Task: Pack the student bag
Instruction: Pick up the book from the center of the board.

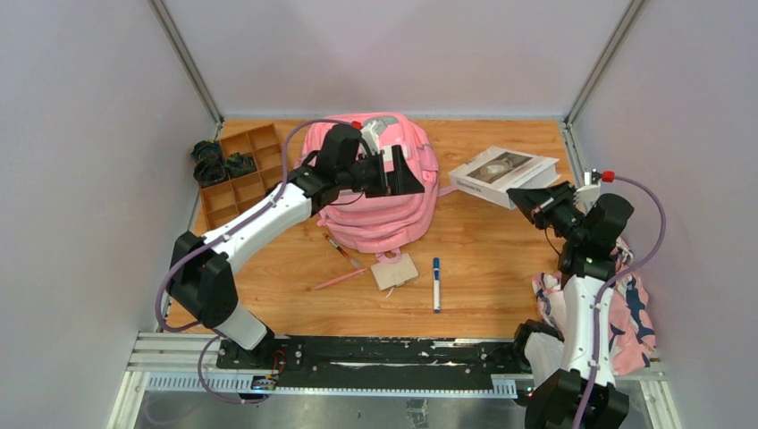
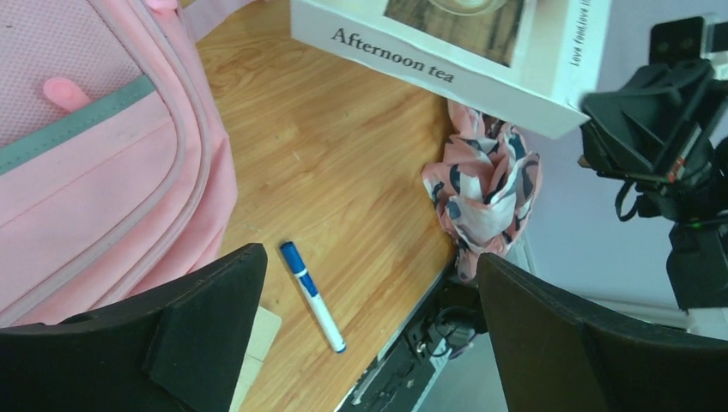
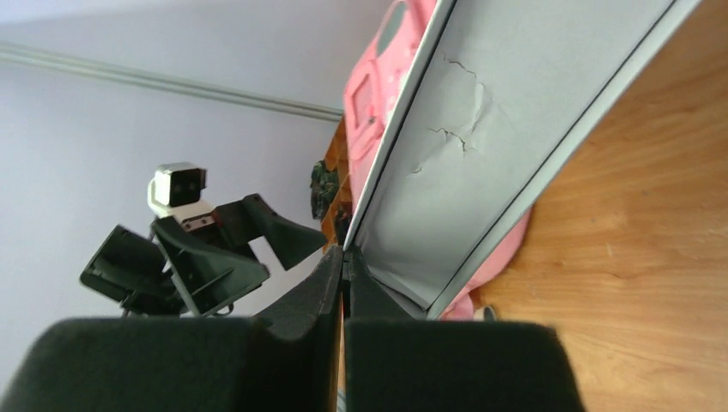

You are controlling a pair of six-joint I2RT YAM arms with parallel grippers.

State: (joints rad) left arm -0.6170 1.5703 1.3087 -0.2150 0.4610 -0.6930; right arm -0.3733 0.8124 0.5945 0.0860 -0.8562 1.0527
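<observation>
1 student bag (image 1: 384,219): pink, grey trim | L pincer (image 1: 404,172) agape near it | R pincer (image 3: 343,257) clamped on book (image 1: 501,168)

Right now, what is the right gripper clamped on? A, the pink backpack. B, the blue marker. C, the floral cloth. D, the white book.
D: the right wrist view shows the right gripper with its fingers pressed shut on the edge of the white book, while the blue marker lies well away from it.
</observation>
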